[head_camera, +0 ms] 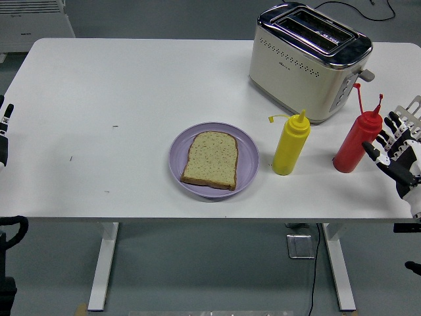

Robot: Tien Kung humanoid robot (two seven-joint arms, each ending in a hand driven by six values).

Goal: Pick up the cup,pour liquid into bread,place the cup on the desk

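A slice of bread (210, 159) lies on a purple plate (245, 170) at the middle of the white table. To its right stands a yellow squeeze bottle (290, 145), and further right a red squeeze bottle (356, 143). No cup is visible. My right hand (395, 150) is just right of the red bottle, fingers spread toward it, close to it but not gripping. My left hand (4, 135) rests at the left edge of the picture, only partly visible.
A cream and chrome toaster (308, 59) stands at the back right, behind the bottles. The table's near edge (197, 217) runs just below the plate.
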